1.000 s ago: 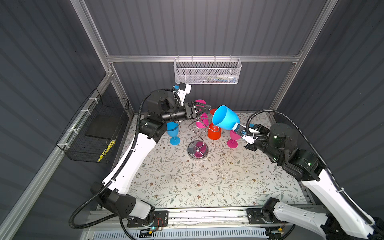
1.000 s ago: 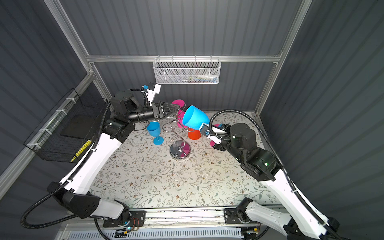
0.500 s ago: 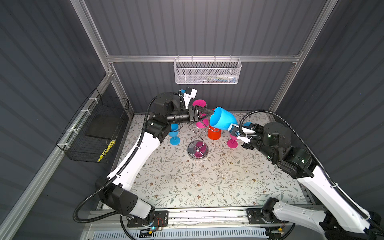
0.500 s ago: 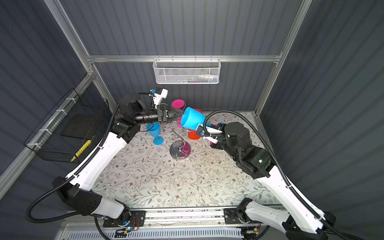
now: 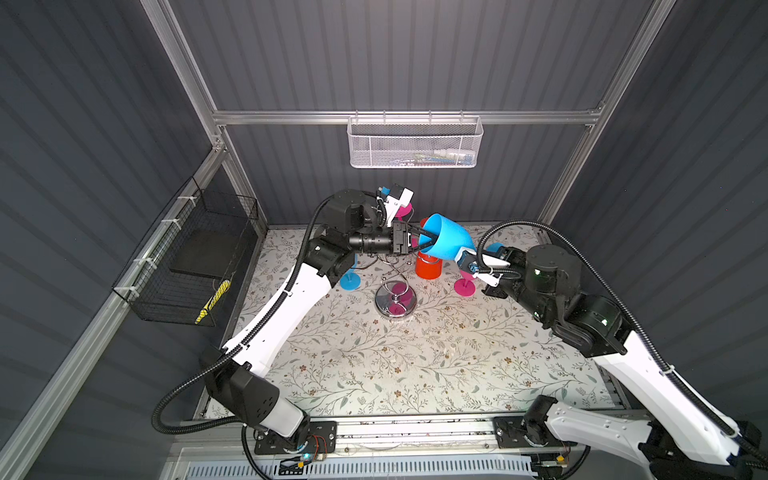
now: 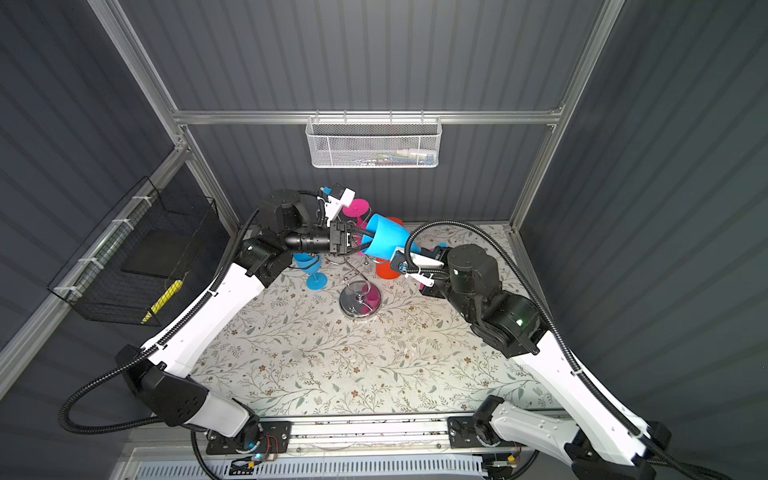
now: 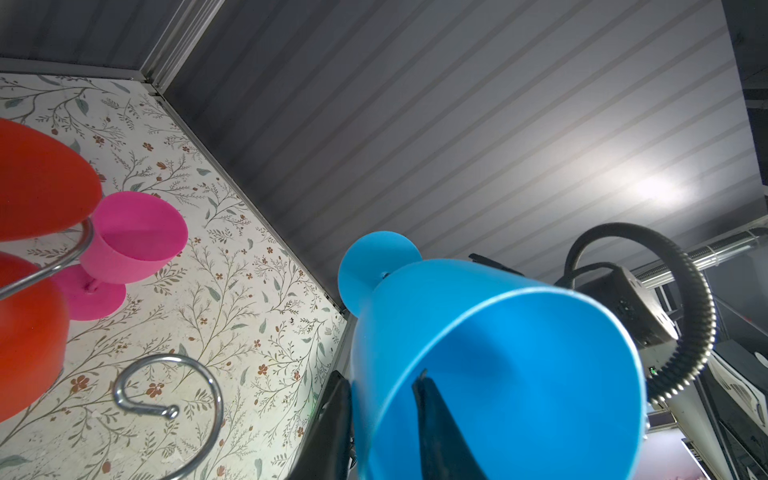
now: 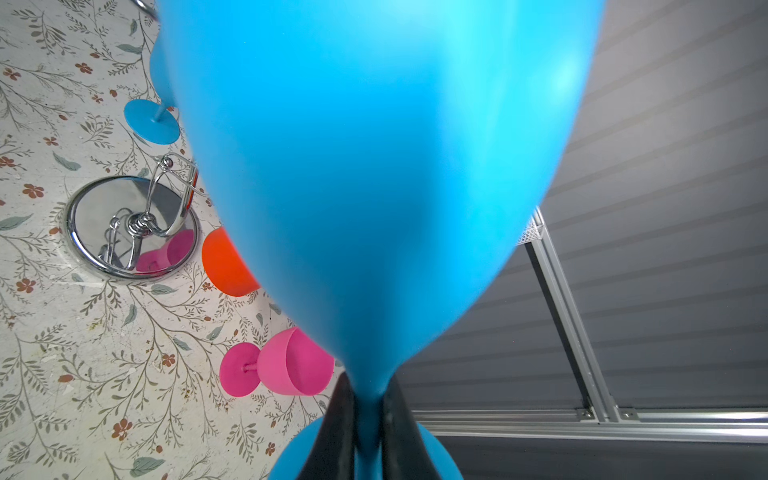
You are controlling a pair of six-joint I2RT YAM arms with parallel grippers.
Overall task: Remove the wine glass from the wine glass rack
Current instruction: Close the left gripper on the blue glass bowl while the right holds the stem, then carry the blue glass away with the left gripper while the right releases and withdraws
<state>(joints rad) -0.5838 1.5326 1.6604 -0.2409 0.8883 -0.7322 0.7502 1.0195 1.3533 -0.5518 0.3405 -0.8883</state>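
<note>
I hold the blue wine glass (image 5: pixel 446 243) up in the air, tipped on its side, well above the tabletop (image 5: pixel 415 365) and clear of the wine glass rack (image 5: pixel 395 297). My right gripper (image 8: pixel 368 432) is clamped on its stem, just between bowl and foot, as the right wrist view shows plainly. My left gripper (image 7: pixel 384 419) has one finger inside the bowl and one outside, straddling the rim; the wall sits between them, but I cannot tell whether they press on it yet.

So, as I judge it, the main part is done for this glass: it hangs on no arm of the rack, whose chrome scrolls (image 7: pixel 166 399) stand bare below it. What is left looks like a handover from right to left, then setting the glass down upright.

On the tabletop I see a second blue glass (image 6: pixel 311 270) standing by the left arm and a pink glass (image 8: pixel 282 365) standing near the right arm. An orange glass (image 5: pixel 428 266) is close against the rack and another pink one (image 6: pixel 355 208) is behind it; whether those two still hang there I cannot tell.

If the left takes over by the rim alone, I expect the glass to swing, so the right should let go slowly.
</note>
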